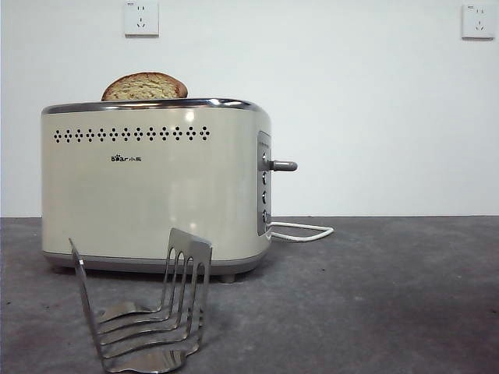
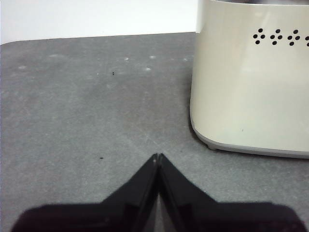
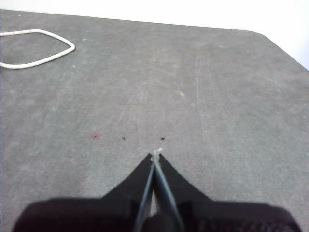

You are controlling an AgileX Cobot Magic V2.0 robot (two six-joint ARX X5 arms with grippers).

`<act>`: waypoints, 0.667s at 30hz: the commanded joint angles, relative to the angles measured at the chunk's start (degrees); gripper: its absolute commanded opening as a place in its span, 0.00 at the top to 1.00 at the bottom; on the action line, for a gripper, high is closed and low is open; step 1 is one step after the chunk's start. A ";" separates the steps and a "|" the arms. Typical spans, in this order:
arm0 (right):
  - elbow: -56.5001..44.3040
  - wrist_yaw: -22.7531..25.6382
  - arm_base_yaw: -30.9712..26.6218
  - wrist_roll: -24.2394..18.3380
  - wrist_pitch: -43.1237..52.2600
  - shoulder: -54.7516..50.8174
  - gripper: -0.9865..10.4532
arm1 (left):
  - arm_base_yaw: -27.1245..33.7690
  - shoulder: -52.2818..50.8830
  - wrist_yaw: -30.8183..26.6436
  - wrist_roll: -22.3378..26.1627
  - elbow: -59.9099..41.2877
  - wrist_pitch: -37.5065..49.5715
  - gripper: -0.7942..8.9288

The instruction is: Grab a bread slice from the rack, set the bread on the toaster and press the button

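Bread [image 1: 145,86] sits domed in the toaster [image 1: 148,195], both grippers [image 2: 158,157] [image 3: 156,153] pinched shut and empty; the stubby metal button [image 1: 282,165] looks stiff, best pushed from above.

Left gripper [image 2: 158,156]: two black jaws, matte, each a flat wedge that tapers to a fine point. No pale speck sits at the very tip. Behind the jaws, a broad black body with rounded shoulders fills the frame edge; its surface reads smooth and slightly blurred.

Right gripper [image 3: 156,154]: the same black wedge-shaped pair on the same wide dark body. Thin pale-grey edges run along the inner faces of the jaws up to the tip, where a small whitish fleck shows. No cables, screws or markings visible on either.
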 commanded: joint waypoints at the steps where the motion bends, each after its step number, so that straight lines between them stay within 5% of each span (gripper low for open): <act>1: -0.59 -0.13 -0.09 1.38 0.20 -0.15 0.91 | -0.04 0.07 -0.13 -0.42 -0.57 0.61 0.92; 20: -0.55 0.00 -0.07 1.81 0.07 -0.11 0.91 | -0.04 0.07 -0.13 -0.42 -0.57 0.59 0.92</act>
